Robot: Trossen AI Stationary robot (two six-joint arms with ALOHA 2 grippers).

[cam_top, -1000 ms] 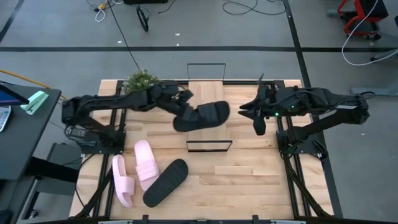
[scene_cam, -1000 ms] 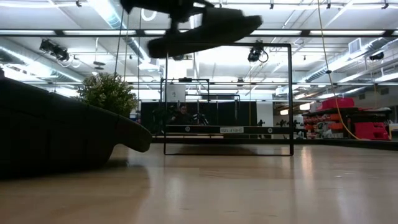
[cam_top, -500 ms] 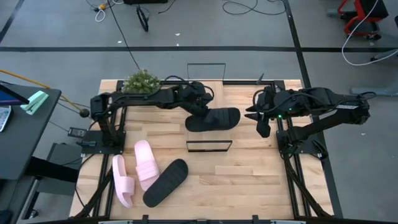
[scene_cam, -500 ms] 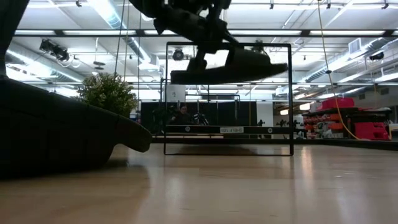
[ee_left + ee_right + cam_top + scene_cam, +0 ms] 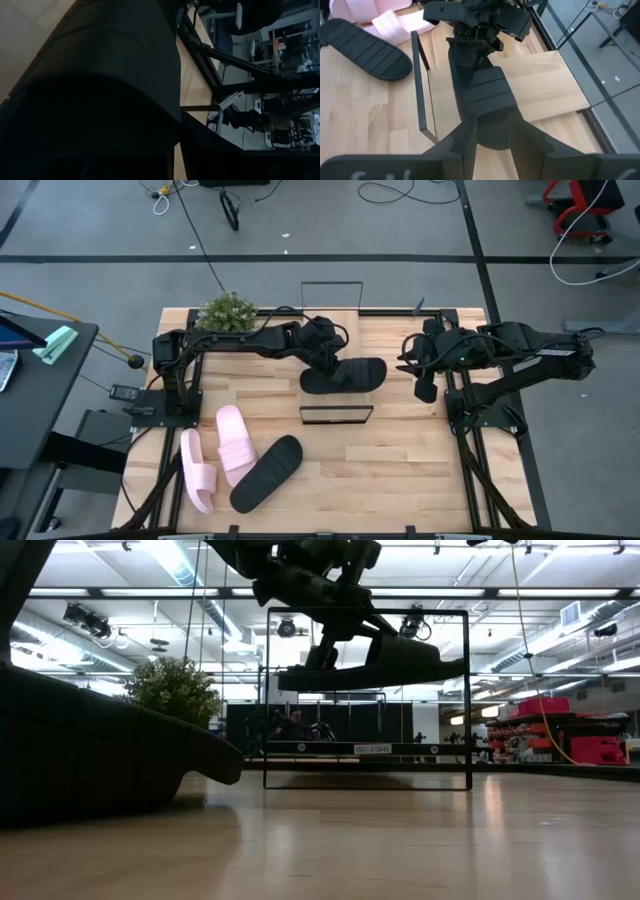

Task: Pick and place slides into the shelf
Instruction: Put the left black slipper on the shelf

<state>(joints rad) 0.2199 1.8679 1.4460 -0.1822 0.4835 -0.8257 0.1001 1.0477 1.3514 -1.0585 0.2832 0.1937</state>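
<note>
High view: the left gripper (image 5: 325,360), clenched on a black slide (image 5: 345,375), holds it level over the shelf (image 5: 330,320) for lowering between the wire ends. The right gripper (image 5: 420,370) waits beside, part-spread and empty; the other slides lie on the desk (image 5: 400,470).

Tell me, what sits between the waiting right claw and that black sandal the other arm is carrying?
Only bare tabletop, seen from above. The right claw waits beside the black sandal, which the left claw holds over the shelf.
</note>
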